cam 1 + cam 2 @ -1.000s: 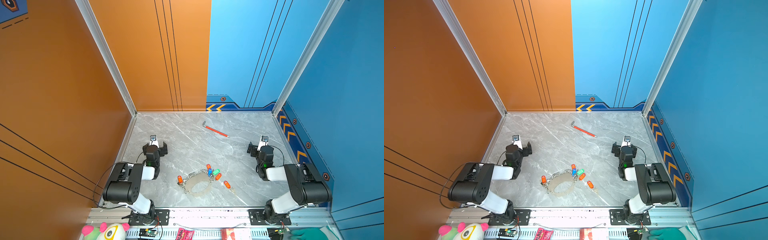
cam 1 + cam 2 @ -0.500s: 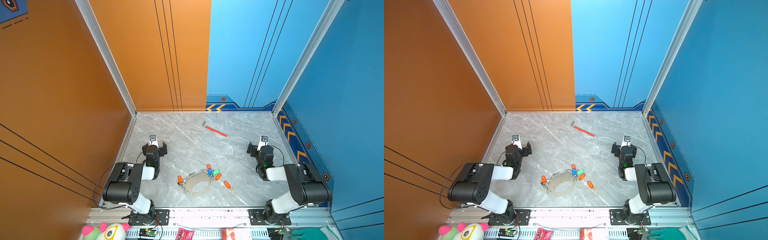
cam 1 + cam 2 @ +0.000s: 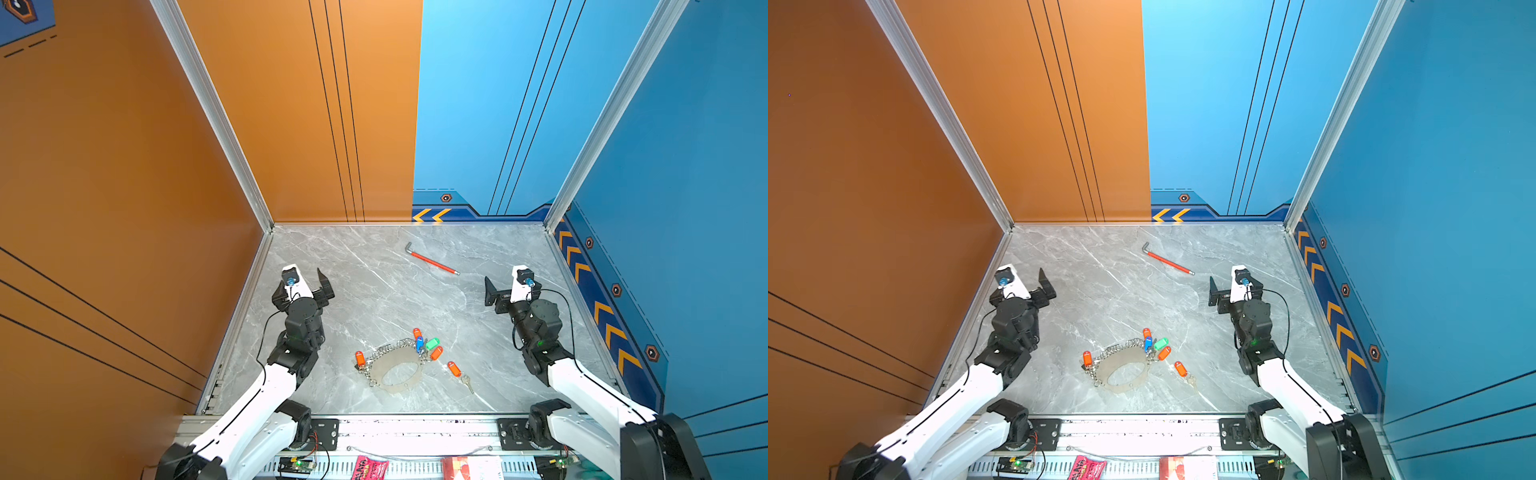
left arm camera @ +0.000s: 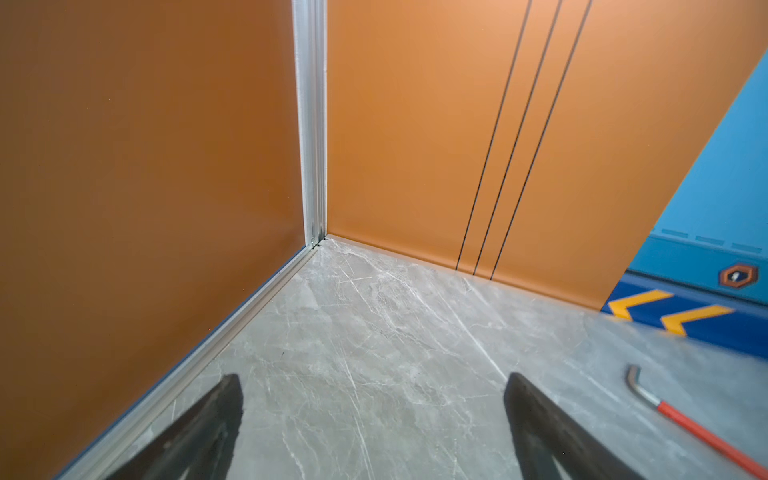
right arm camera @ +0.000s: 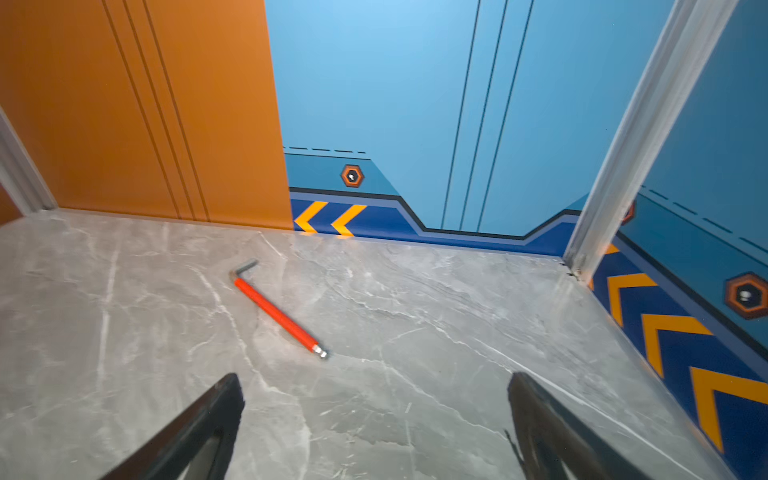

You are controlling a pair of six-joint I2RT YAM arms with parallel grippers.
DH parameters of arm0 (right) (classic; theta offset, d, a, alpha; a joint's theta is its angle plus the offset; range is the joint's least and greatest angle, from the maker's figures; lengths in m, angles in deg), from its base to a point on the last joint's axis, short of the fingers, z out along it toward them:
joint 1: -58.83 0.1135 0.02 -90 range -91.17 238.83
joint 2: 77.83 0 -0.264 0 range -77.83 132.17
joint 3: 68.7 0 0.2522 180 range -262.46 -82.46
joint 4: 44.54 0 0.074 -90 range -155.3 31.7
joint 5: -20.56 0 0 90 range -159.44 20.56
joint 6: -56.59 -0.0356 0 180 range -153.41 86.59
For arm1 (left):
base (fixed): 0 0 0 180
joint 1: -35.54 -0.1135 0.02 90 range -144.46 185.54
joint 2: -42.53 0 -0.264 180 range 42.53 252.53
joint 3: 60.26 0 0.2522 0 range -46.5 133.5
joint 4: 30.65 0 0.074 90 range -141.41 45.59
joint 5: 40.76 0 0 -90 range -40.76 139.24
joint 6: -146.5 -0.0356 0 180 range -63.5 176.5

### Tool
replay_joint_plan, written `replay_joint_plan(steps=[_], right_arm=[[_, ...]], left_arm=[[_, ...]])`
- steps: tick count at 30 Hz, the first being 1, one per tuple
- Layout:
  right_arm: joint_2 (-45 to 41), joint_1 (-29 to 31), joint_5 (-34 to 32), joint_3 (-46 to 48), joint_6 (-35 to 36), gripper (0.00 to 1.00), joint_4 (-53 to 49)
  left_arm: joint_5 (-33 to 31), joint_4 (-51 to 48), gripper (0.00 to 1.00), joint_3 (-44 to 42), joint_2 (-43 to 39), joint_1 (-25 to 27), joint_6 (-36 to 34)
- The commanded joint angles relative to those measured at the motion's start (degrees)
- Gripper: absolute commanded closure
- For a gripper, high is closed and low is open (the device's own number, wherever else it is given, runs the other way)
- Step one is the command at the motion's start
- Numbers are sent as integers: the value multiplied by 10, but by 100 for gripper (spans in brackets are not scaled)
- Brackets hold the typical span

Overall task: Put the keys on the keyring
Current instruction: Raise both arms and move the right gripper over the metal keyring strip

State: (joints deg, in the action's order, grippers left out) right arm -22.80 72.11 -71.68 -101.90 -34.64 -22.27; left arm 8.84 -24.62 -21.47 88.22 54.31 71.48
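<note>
Evidently unmoved, keyring [image 3: 393,356] (keys [image 3: 432,343] alongside) stays put.

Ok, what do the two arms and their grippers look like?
Alike, left arm and right arm: white link shells, black joints, thin black cables, a green light each. On left gripper and right gripper: black tapered fingers, white camera housings.

No legible text, yellow chevron arrows [image 5: 311,210] on blue wall band [image 5: 386,222]
</note>
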Motion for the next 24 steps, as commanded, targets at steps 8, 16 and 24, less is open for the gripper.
replay_joint_plan(steps=[8, 16, 24], right_arm=[[-116, -40, 164, -83, -298, 0, -268], [-53, -9, 183, -130, -284, 0, -350], [98, 198, 64, -252, -212, 0, -476]], left_arm=[[181, -346, 2, -18, -169, -83, 279], [369, -179, 2, -101, -177, -151, 273], [318, -205, 2, -66, -68, -149, 266]])
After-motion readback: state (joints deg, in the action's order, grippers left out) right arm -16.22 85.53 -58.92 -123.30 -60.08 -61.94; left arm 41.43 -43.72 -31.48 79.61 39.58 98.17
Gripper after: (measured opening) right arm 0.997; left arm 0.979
